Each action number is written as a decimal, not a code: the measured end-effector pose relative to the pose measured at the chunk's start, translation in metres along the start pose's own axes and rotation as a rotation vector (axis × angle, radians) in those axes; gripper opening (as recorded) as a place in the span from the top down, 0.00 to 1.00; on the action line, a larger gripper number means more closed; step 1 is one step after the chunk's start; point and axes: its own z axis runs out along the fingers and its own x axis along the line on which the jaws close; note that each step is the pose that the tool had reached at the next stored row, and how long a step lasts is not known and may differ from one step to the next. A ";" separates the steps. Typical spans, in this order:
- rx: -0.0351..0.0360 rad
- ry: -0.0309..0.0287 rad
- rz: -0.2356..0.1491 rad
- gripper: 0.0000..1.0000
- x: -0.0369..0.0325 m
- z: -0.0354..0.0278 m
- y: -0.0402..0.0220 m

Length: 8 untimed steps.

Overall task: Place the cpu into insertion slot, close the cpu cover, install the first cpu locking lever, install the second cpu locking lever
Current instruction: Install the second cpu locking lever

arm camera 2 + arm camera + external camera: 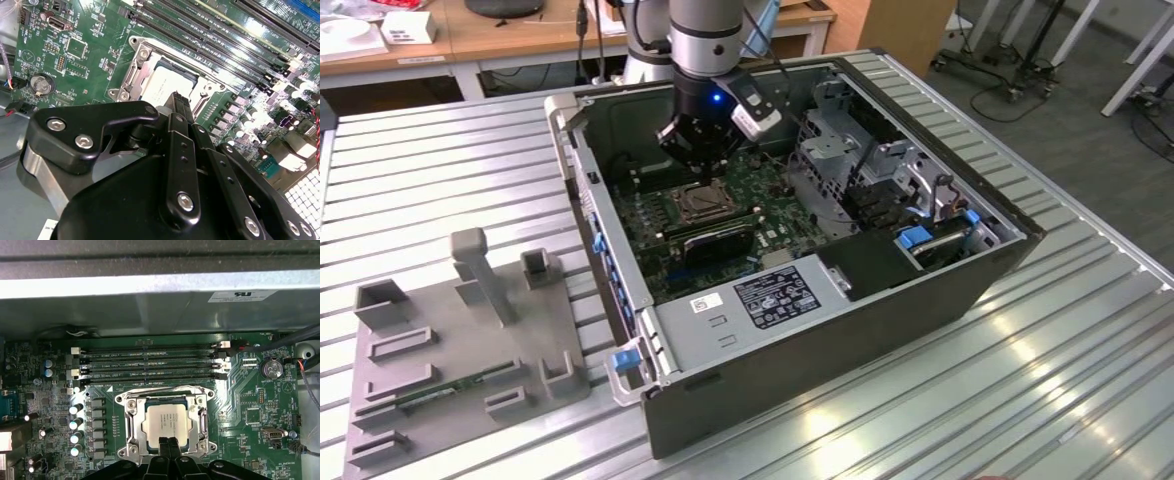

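Note:
The cpu (167, 421) lies flat in the insertion slot (125, 447) on the green motherboard, its pale metal face up. The silvery cpu cover (131, 416) lies down around the chip as a frame. My gripper (168, 442) is shut with nothing between its black fingers, and its tips sit at the cover's near edge, just over the chip's rim. In the second wrist view the fingertips (178, 99) hide one corner of the cpu (161, 86) and part of the cover (134, 75). In the exterior view the gripper (703, 172) hangs just above the socket (698, 205) inside the case.
Long black memory slots (150, 365) run beside the socket, with capacitors (76, 425) on another side. The open computer case (854, 300) walls in the board, and a drive cage (854, 160) stands on the exterior view's right. A grey fixture plate (454, 350) lies on the table.

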 end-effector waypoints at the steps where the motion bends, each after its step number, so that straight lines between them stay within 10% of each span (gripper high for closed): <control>1: 0.0000 0.0000 0.000 0.89 0.0000 0.0000 -0.0001; 8: -0.0001 0.0000 0.000 0.89 0.0000 0.0000 -0.0008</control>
